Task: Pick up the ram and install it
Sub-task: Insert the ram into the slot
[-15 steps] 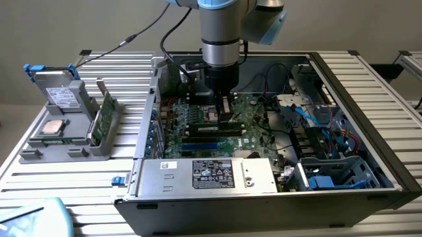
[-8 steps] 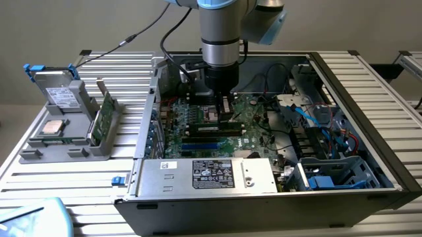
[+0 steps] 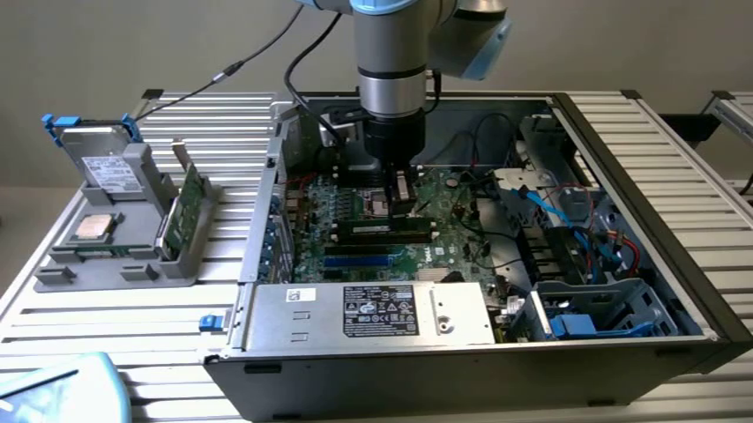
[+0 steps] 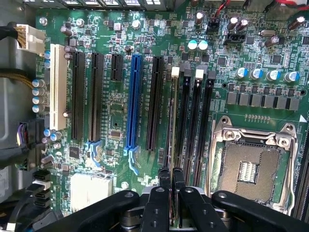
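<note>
In the exterior view, the arm [image 3: 394, 79] reached straight down into the open computer case [image 3: 659, 203], which lay on a slatted metal tabletop [image 3: 200, 115]. The gripper [image 3: 398, 207] hung low over the motherboard [image 3: 341, 242], a little beyond the blue slot [image 3: 359, 262], with the black memory slots [image 3: 383, 231] lying between the two. On the near side of the blue slot, a silver power supply [image 3: 376, 308] with a dark label sat at the front of the case. Well away from the blue slot, outside the case on the exterior view's left, a grey holder [image 3: 106, 256] stood on the tabletop with a green card [image 3: 189, 207] upright in it.

In the wrist view, the gripper [image 4: 172, 176] was closed on the ram [image 4: 170, 125], its two black fingers [image 4: 164, 181] pinching the thin stick from either side. The ram showed edge-on, standing upright and running lengthwise along a memory slot. Counting outward from the blue slot [image 4: 134, 101], one long black slot [image 4: 154, 101] came first and the ram next. Three more black memory slots [image 4: 195, 111] lay past it, and the open CPU socket [image 4: 248, 164] lay farther still from the blue slot. Whether the ram was pressed fully home in its slot could not be told. On the opposite side of the blue slot stood several black slots and, farthest out, a white slot [image 4: 58, 87].
</note>
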Tool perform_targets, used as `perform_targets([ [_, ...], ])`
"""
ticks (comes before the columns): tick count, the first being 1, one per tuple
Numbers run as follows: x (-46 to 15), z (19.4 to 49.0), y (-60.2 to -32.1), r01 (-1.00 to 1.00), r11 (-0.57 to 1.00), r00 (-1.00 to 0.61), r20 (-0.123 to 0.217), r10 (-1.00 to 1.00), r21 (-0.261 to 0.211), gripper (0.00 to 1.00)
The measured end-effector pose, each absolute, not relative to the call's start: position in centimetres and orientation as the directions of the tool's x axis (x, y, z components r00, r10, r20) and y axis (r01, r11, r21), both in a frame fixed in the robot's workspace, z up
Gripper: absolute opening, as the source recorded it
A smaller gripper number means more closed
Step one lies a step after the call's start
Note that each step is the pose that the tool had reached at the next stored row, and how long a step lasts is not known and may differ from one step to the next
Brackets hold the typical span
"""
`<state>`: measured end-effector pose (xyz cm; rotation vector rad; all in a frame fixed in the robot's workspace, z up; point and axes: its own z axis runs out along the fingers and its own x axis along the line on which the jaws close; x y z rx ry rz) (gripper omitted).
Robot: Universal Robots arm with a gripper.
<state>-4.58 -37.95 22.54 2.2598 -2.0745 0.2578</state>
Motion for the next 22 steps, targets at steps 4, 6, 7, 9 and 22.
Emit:
perform_targets([
  [4,-4.60,22.55,-37.96,-0.994,-0.080,0.068,0.166,-0.984,-0.068,0.13],
  [6,-4.60,22.54,-37.95,-0.995,-0.074,0.062,0.166,-0.984,-0.068,0.13],
  [7,-4.60,22.54,-37.95,-0.995,-0.071,0.059,0.166,-0.984,-0.068,0.13],
  [9,-4.60,22.55,-37.95,-0.996,-0.065,0.053,0.166,-0.985,-0.068,0.13],
  [22,-4.60,23.13,-38.00,-0.996,-0.064,0.052,0.166,-0.985,-0.068,0.13],
])
